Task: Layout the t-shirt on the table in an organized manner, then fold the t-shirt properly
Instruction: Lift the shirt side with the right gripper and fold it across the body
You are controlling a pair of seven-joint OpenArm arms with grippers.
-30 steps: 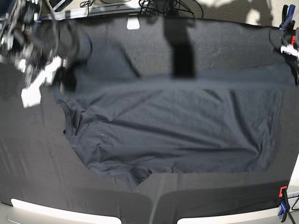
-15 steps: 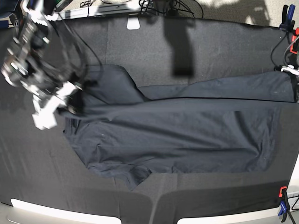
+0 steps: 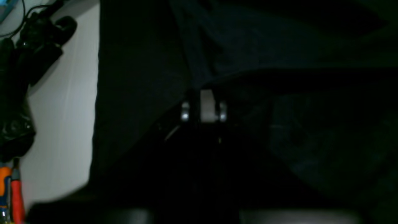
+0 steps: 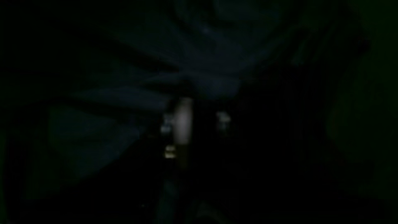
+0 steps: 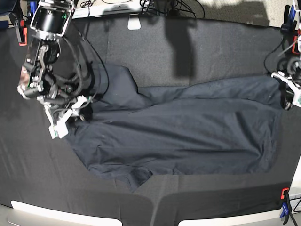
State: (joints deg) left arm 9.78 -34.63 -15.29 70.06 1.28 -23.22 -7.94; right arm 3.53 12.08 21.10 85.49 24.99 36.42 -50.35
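Both hands have lowered the t-shirt (image 5: 178, 132) flat onto the surface (image 5: 211, 52); grips unclear. Left hand (image 5: 288, 96) and right hand (image 5: 66, 120) at opposite edges; folding follows, needing fresh grasps.

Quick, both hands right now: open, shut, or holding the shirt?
Left hand: at the t-shirt's far edge; grip cannot be told.
Right hand: at the shirt's collar end; cannot be told either.

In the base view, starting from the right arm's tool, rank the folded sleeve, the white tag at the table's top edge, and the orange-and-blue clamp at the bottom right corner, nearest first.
From the right tool:
1. Folded dark navy sleeve, just beside it.
2. White tag, at the top edge.
3. Orange-and-blue clamp, far bottom right corner.
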